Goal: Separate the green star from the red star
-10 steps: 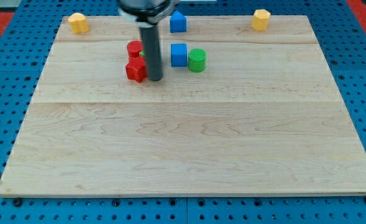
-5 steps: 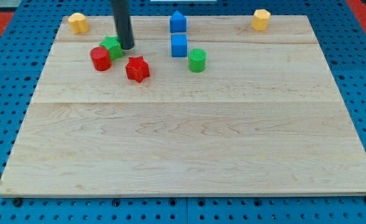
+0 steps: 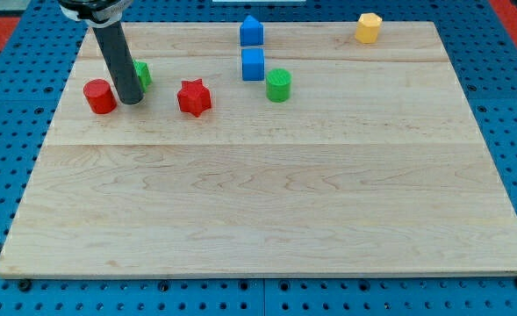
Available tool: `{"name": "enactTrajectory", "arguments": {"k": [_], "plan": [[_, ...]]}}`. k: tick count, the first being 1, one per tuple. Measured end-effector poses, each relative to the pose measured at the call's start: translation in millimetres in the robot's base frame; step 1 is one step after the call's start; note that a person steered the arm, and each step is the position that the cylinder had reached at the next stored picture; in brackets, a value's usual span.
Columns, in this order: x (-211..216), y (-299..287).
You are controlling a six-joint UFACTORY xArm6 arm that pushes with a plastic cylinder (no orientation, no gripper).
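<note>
The red star (image 3: 194, 96) lies on the wooden board (image 3: 267, 202) in its upper left part. The green star (image 3: 141, 74) sits to the left of it and slightly higher, mostly hidden behind my rod. My tip (image 3: 131, 100) rests on the board just below the green star, between the red star and a red cylinder (image 3: 99, 96). A clear gap separates the green star from the red star.
A blue cube (image 3: 253, 64) and a green cylinder (image 3: 278, 84) stand right of the red star. A blue house-shaped block (image 3: 251, 31) is at the top centre. A yellow block (image 3: 369, 27) is at the top right.
My tip moved left and a little down. The green star and the red cylinder slid further left, away from the red star. The yellow block at top left is now hidden behind the arm.
</note>
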State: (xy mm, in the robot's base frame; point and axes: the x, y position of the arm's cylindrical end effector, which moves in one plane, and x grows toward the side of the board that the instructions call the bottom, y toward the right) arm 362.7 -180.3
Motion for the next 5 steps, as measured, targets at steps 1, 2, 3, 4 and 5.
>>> {"name": "enactTrajectory", "arguments": {"k": [1,2,3,4,5], "plan": [[0.0,6.8],[0.0,14.5],[0.0,16.1],[0.0,24.3],[0.0,32.0]]}}
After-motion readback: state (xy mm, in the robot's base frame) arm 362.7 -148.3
